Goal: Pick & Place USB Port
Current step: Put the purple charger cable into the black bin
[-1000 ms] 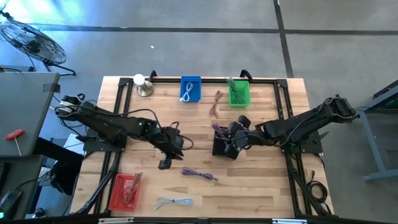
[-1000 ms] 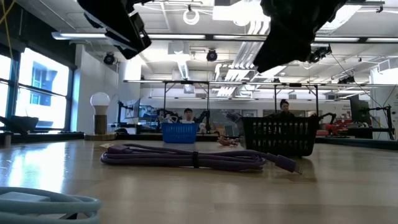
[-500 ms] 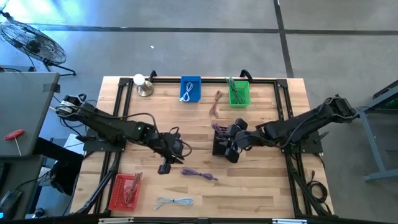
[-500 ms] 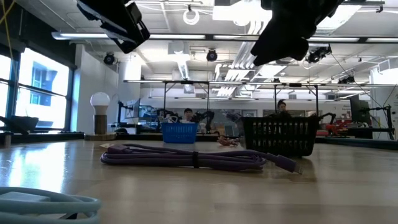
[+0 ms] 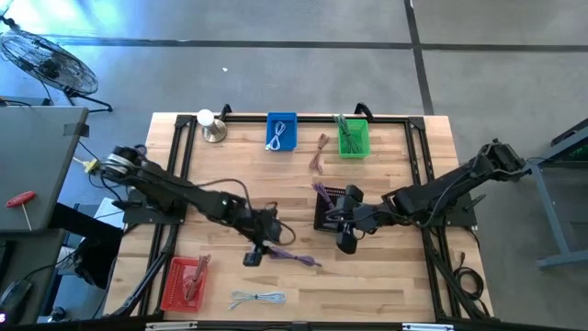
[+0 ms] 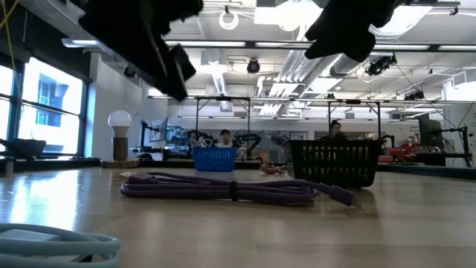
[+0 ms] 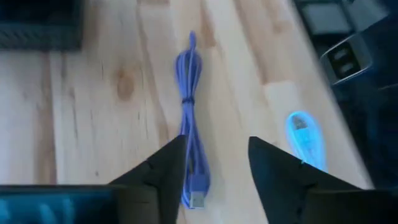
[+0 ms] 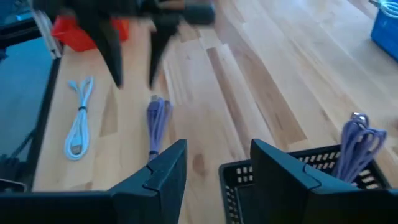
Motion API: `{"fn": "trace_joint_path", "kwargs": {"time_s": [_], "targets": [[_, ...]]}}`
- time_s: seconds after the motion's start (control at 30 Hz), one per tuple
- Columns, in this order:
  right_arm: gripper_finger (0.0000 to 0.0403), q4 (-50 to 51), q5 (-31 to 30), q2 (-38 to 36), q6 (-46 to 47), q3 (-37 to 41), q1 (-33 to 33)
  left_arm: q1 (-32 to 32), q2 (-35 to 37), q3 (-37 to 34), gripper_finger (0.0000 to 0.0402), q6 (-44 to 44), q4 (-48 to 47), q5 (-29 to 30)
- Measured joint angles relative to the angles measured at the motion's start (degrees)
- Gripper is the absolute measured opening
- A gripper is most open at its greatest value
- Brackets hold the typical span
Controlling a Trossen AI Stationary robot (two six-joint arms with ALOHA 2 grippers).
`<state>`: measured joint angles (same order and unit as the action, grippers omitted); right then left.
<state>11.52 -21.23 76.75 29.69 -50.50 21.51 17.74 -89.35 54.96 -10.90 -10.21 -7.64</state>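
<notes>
1. High view: the left gripper (image 5: pixel 260 250) hangs over the wooden table (image 5: pixel 386 276), just beside the near end of the purple USB cable (image 5: pixel 294 256) lying loose on the boards. The right gripper (image 5: pixel 346 237) sits at the front edge of the black basket (image 5: pixel 326 219), near the cable's other end. A blue basket (image 5: pixel 282 131), a green basket (image 5: pixel 353 138) and a red basket (image 5: pixel 182 281) stand apart.
2. Low view: the purple USB cable (image 6: pixel 230 187) lies flat and coiled, with both arms dark overhead.
3. Left wrist view: its 2 fingers (image 7: pixel 165 171) are spread with nothing between them; the purple USB cable (image 7: pixel 188 118) lies straight ahead through the gap, a pale blue cable (image 7: pixel 305 132) aside.
4. Right wrist view: its fingers (image 8: pixel 166 171) are parted and empty above the black basket (image 8: pixel 292 177); the purple USB cable (image 8: pixel 157 118) lies beyond.
</notes>
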Motion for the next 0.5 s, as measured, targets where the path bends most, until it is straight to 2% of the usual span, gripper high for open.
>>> {"fn": "trace_joint_path", "kwargs": {"time_s": [0.1, 0.23, 0.5], "targets": [[0.0169, -1.1, 0.0, 0.0, 0.2, 0.0, 0.4, 0.5, -5.2, 1.4, 0.0203, 1.2, 1.6, 0.7], [0.0169, -2.2, 0.2, 0.0, 0.5, 0.0, 1.1, 0.7, -10.0, 5.4, 0.023, 2.0, -2.1, 0.9], [0.0169, -3.7, 0.0, 0.0, 1.3, 0.0, 4.4, 0.7, -14.9, 11.0, 0.0238, 4.2, -7.7, 2.5]]}}
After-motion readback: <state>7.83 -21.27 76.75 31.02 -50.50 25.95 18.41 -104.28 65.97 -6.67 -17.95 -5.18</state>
